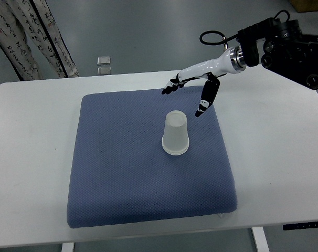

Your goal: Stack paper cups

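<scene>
A white table (285, 157) fills most of the view, seen steeply from above. On it lies a large blue cushion-like mat (122, 178) with a woven, dotted texture, roughly square, covering the middle of the tabletop.

Near the centre of the mat, a little toward its far right part, stands a white paper cup (176, 133). It is upside down: the wide rim rests on the mat and the narrower base faces up. Whether it is one cup or several nested together cannot be told from here.

The robot's right arm reaches in from the upper right corner. Its upper part is a bulky black housing with a looped black cable; from it a slim white forearm runs down and to the left. At its end, the right hand (193, 89) hangs in the air above the far right part of the mat, beyond the cup and apart from it. The hand is spread wide and holds nothing: the white fingers (172, 85) with black tips stretch out to the left, while the thumb (205, 102) points down toward the mat, its tip just beyond and to the right of the cup.

Beyond the table, at the upper left, hangs a light cloth printed with dark script-like marks. On the grey floor behind the table sit two small pale square objects (103, 65).
</scene>
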Robot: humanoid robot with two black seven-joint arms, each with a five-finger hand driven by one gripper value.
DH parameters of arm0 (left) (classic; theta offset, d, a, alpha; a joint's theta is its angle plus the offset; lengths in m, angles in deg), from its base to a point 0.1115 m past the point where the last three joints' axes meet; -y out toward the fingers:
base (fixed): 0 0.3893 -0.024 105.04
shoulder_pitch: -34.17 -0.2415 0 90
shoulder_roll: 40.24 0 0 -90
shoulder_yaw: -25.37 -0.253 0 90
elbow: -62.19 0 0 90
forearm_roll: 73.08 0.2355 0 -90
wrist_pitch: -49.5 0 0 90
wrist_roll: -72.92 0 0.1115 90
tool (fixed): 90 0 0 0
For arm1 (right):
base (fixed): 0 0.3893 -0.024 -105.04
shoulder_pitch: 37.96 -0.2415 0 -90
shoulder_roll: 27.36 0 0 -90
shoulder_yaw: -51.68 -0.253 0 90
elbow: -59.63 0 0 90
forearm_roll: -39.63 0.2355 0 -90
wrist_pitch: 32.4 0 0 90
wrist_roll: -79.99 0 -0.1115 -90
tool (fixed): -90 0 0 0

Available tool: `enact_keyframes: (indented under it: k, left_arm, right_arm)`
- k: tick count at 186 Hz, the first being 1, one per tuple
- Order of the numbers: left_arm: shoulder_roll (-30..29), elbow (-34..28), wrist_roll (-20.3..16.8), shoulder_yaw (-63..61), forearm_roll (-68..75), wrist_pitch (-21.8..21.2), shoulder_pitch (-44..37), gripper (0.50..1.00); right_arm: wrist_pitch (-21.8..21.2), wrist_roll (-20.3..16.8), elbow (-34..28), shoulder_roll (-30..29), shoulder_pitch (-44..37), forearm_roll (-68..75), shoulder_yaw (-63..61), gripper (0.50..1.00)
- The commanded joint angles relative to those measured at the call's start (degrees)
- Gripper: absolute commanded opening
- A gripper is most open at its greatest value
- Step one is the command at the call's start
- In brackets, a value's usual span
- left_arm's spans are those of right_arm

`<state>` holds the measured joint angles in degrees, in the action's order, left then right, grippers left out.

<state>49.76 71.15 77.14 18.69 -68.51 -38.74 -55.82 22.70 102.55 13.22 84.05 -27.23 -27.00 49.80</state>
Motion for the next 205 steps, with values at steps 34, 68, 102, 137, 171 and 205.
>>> enact_keyframes:
  k: [34,68,102,137,171,205]
  left_arm:
    - [0.0,0.0,0.0,0.0,0.0,0.0,0.0,1.000]
    - [0.0,0.0,0.0,0.0,0.0,0.0,0.0,1.000]
    - [0.0,0.0,0.0,0.0,0.0,0.0,0.0,1.000]
    - [0.0,0.0,0.0,0.0,0.0,0.0,0.0,1.000]
    - [0.0,0.0,0.0,0.0,0.0,0.0,0.0,1.000]
    - [0.0,0.0,0.0,0.0,0.0,0.0,0.0,1.000]
  right_arm:
    - [2.6,-0.2,10.8,-1.4,11.2,29.7,-9.3,0.911]
    - [7.7,-0.6,14.8,-5.6,17.7,53.7,-10.3,0.913]
    - [8.4,-6.5,15.8,-8.5,22.8,78.0,-10.3,0.913]
    - [8.5,-8.1,16.2,-9.6,24.3,87.3,-10.3,0.915]
    - [8.3,-7.9,16.2,-10.8,25.9,87.3,-10.3,0.915]
    - [8.3,-7.7,16.5,-10.8,26.1,87.4,-10.5,0.915]
